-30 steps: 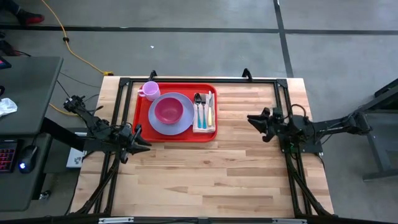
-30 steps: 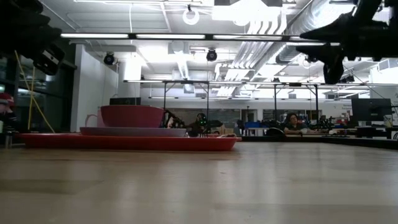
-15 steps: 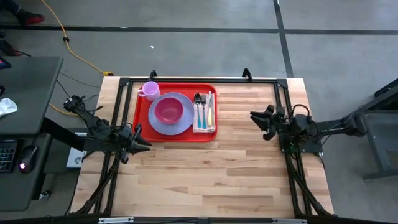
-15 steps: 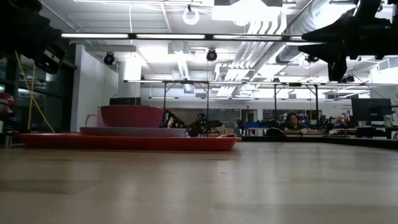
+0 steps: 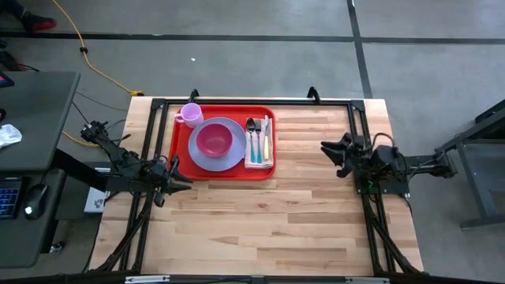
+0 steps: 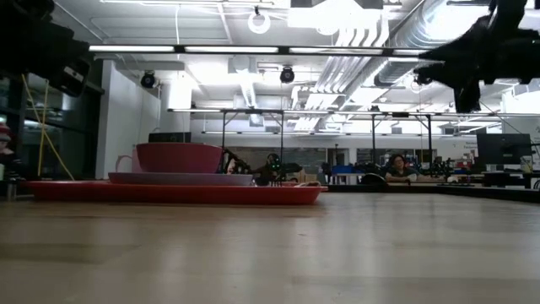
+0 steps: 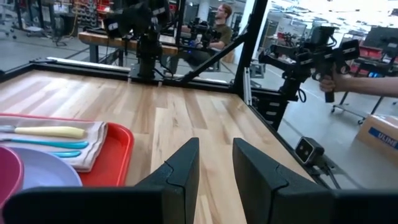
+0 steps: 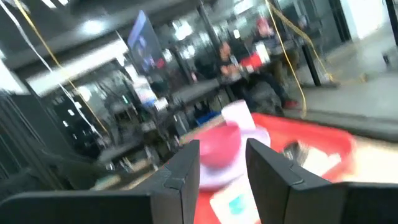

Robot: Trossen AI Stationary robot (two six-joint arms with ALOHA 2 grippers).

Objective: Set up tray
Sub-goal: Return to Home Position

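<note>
The tray (image 5: 223, 174) is laid long-ways by the worktop's (image 5: 260, 229) far edge, toward the left corner. The left jaws are found closest to it. Both the left jaws and the right jaws are held open and empty.

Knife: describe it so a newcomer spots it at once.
On the table, find the red tray. A beige napkin covers its right end. The knife is the outermost utensil there, yellow-handled; fork and spoon are blue.

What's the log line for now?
tray: plate, bowl, cup, napkin, cutlery | left claw: open, empty, by tray corner | right claw: open, empty, right of tray
</note>
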